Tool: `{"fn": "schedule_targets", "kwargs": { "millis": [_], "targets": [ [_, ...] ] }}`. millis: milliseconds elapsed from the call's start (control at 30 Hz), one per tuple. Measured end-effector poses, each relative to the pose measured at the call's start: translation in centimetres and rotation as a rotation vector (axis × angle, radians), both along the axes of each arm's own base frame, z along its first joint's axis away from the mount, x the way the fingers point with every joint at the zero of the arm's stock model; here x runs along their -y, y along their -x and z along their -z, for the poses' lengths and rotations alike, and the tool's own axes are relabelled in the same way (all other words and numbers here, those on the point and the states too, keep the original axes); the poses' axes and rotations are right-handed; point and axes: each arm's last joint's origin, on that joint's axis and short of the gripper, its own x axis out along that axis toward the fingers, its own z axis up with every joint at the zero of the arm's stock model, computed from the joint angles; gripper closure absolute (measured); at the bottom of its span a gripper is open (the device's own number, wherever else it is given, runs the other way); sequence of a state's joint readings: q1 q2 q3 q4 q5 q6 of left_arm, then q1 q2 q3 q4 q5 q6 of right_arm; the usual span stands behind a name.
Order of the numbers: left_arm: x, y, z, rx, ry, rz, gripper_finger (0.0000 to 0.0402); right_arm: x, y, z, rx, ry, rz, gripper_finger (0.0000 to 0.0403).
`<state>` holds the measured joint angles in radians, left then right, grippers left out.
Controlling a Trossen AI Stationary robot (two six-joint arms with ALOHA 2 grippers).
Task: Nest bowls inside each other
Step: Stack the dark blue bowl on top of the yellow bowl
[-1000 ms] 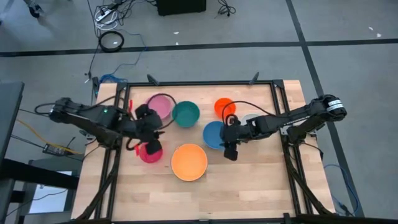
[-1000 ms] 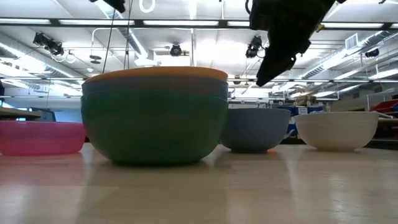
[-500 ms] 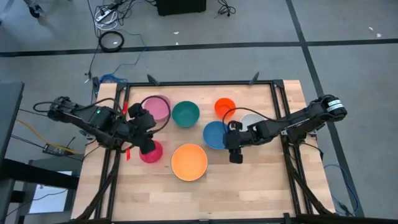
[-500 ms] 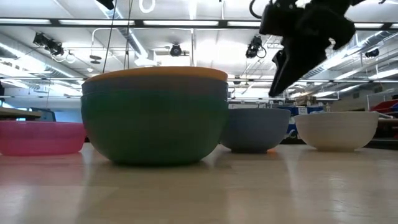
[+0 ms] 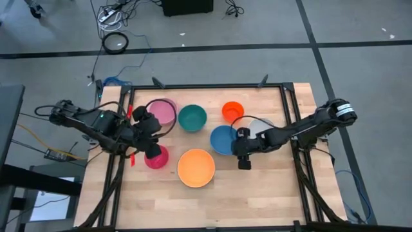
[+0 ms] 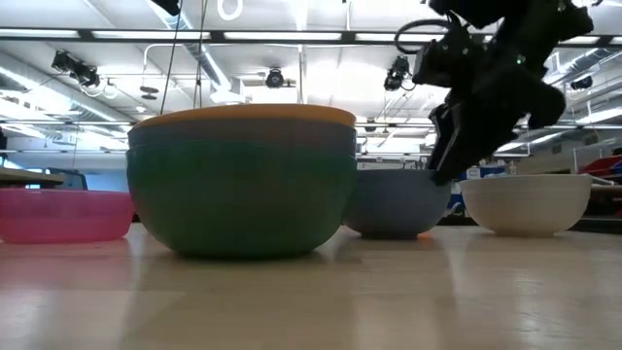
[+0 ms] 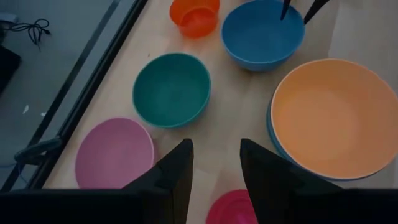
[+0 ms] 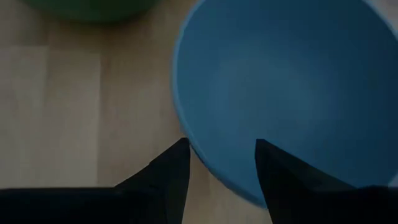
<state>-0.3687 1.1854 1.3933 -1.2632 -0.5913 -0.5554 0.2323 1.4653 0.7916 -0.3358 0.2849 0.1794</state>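
The blue bowl [image 5: 222,138] stands upright on the table, right of centre. My right gripper [image 5: 241,154] is open at its near right rim: in the right wrist view [image 8: 217,165] one finger is outside the wall and one is over the hollow. I see no touch. My left gripper [image 5: 151,145] hangs open above the small red bowl [image 5: 156,158], whose far edge shows under its fingers [image 7: 231,208]. The large orange bowl [image 5: 196,167] sits nested on top of a stack [image 6: 243,185] near the table's middle.
The pink bowl [image 5: 165,110], teal bowl [image 5: 192,117] and small orange bowl [image 5: 232,111] stand in a row toward the far edge. The white bowl [image 5: 262,124] sits right of the blue one, partly under my right arm. Bare wood lies along the near edge.
My right gripper has come down toward the blue bowl's rim and rolled somewhat about its own axis. No bowl has moved.
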Motion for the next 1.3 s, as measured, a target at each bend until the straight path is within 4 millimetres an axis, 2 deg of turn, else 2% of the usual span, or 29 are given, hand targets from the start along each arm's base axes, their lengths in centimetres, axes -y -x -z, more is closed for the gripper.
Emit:
{"fn": "schedule_targets", "kwargs": {
  "millis": [167,267,367,500,600,700,867,967,1100,1300],
  "targets": [
    [0.0,0.0,0.0,0.003,-0.002,-0.001,0.0259,-0.1,-1.3,2.4,-0.061,0.036,-0.028,0.024],
    [0.0,0.0,0.0,0.004,-0.002,-0.002,0.0259,-0.3,-2.0,3.3,-0.091,0.043,-0.031,0.0259],
    [0.0,0.0,0.0,0.003,-0.002,-0.002,0.0259,-0.4,-2.5,3.5,-0.097,0.043,-0.038,0.0299],
    [0.0,0.0,0.0,0.001,-0.003,-0.002,0.0259,-0.6,-2.7,2.9,-0.1,0.051,-0.058,0.0382],
    [0.0,0.0,0.0,0.001,-0.004,-0.002,0.0259,-1.1,-3.0,1.6,-0.073,0.087,-0.065,0.039],
    [0.0,0.0,0.2,-0.004,-0.007,-0.007,0.0259,-2.0,-3.5,-0.8,-0.023,0.121,-0.107,0.0396],
    [-0.1,0.2,1.1,-0.043,-0.026,-0.037,0.0259,-4.4,-6.1,-7.4,0.254,0.086,-0.239,0.0399],
    [-0.1,0.1,2.0,-0.065,-0.03,-0.052,0.0259,-5.8,-7.8,-10.0,0.363,0.04,-0.329,0.04],
    [-0.1,0.2,2.8,-0.092,-0.047,-0.061,0.0259,-7.1,-10.0,-10.1,0.354,-0.011,-0.422,0.0401],
    [-0.3,0.2,3.5,-0.117,-0.093,-0.068,0.0259,-7.7,-12.6,-8.0,0.282,-0.154,-0.475,0.0401]
  ]
}}
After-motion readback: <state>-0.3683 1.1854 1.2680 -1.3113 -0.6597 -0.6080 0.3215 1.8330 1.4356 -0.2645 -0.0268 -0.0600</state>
